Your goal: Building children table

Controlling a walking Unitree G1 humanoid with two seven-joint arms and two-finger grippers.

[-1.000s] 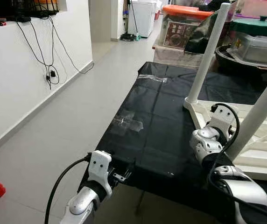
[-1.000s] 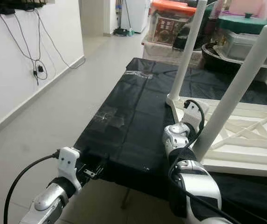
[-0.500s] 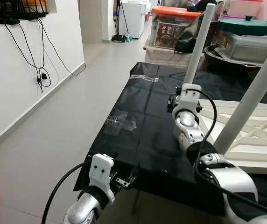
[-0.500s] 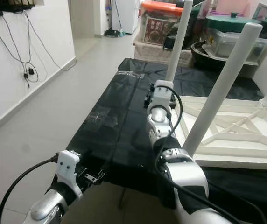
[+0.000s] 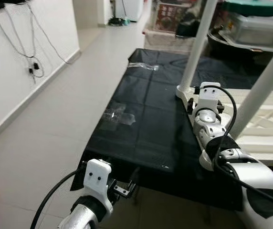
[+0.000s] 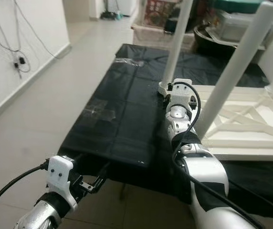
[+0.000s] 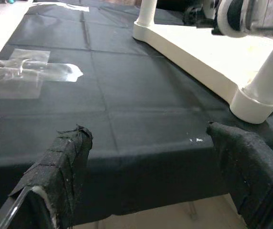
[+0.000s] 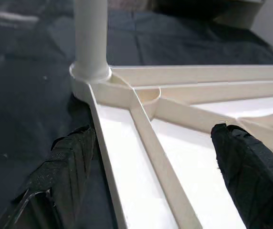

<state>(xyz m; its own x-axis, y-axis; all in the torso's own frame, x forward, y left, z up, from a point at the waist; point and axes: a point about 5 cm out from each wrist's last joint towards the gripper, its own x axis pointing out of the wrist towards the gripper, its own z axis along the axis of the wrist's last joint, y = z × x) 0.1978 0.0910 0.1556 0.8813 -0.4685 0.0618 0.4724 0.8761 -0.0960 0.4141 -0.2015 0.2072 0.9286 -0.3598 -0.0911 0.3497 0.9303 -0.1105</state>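
The white children's table [image 5: 263, 124] lies upside down on the black-covered desk [image 5: 146, 119], two of its round legs [image 6: 177, 43] standing up. The right tool [image 8: 151, 157] hovers over the table's ribbed underside, its fingers [image 8: 251, 171] spread wide apart and empty; the far corner leg rises just ahead of it, and the table's rim runs between the fingers. The left tool [image 7: 151, 176] hangs at the near edge of the desk, fingers [image 7: 62, 167] likewise apart, holding nothing; beyond it lie a patch of clear tape [image 7: 29, 76] and the nearer leg's base [image 7: 253, 102].
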